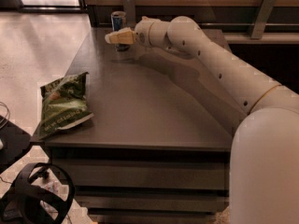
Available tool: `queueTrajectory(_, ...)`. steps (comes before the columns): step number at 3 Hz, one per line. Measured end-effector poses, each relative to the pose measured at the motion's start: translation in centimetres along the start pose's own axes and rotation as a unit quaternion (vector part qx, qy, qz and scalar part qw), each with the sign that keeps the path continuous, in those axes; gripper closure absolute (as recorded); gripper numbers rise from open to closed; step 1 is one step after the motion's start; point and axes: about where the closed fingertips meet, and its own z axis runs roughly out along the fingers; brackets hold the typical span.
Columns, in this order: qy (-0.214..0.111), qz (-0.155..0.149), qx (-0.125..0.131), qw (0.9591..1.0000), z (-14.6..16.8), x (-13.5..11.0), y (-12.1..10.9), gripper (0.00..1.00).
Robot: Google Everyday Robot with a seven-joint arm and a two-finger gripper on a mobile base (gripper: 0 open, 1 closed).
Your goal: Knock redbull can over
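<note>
The redbull can (pixel 118 21), slim, blue and silver, stands upright at the far edge of the grey table (pixel 140 106). My gripper (pixel 112 38) reaches in from the right on the white arm and sits right in front of the can, covering its lower part. The tips point left. No orange fruit shows.
A green chip bag (pixel 63 105) lies near the table's front left edge. A wooden wall with metal brackets (pixel 260 13) runs behind the table. A black round object (pixel 35 197) rests on the floor at the lower left.
</note>
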Motion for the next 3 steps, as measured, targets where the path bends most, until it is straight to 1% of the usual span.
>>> queueTrajectory(2, -0.014, 0.009, -0.009, 0.9998, 2.4, 0.4, 1.6, 0.00)
queueTrajectory(3, -0.013, 0.009, -0.010, 0.9998, 2.5, 0.5, 1.8, 0.19)
